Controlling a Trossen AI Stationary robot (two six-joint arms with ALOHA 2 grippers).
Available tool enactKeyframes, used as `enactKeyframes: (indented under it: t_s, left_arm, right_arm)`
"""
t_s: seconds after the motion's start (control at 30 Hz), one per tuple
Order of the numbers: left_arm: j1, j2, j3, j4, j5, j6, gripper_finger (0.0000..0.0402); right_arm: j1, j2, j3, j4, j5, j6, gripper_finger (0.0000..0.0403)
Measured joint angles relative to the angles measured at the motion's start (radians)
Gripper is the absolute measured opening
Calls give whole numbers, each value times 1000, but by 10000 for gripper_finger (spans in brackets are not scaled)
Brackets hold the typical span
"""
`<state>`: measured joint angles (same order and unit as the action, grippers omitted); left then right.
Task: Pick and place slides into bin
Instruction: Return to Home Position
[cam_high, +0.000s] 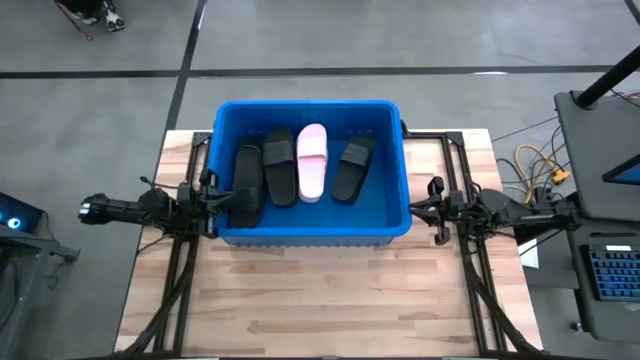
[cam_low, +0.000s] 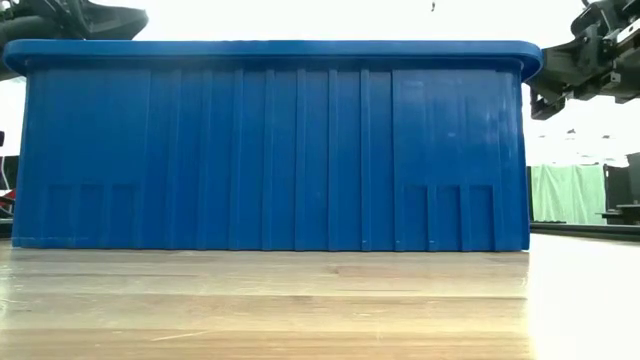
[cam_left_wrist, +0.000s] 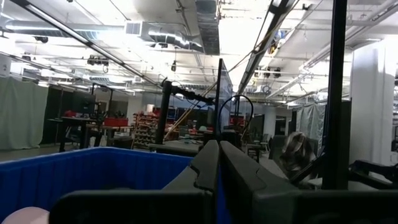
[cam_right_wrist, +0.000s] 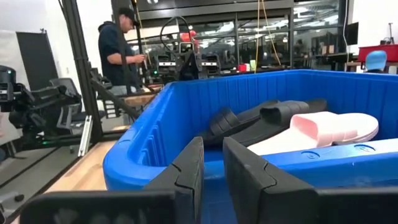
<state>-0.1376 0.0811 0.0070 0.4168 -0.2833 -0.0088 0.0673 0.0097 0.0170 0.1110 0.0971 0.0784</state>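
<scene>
- Bin (cam_high: 300, 106): large bright blue rectangular plastic tub with ribbed walls, at the far middle of the pale wooden slatted table (cam_high: 320, 290).
- Black slides (cam_high: 280, 166): wide-strap slip-on sandals, at least three, lying side by side inside the bin.
- Pink slide (cam_high: 312, 160): pale moulded sandal lying among the black ones; none shows on the table.
- Handling (judged): light, flexible foam, slightly grippy; best pinched across the strap or the sole's side edge.
- Left gripper (cam_high: 218, 196): at the bin's left wall, fingers nearly together, empty.
- Right gripper (cam_high: 432, 208): just outside the right wall, narrow gap, empty.
- Markings: no legible brand, label or writing.
</scene>
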Motion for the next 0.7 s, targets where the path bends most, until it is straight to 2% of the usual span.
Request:
enactKeyframes:
  t_s: [0.43,0.7]
  left_arm:
    - [0,-7,3,-30,1,-1,0]
    - [0,-23,-3,23,-4,-11,0]
  right_arm:
    - [0,0,1,-6,6,-5,54]
    - [0,0,1,-6,8,-8,54]
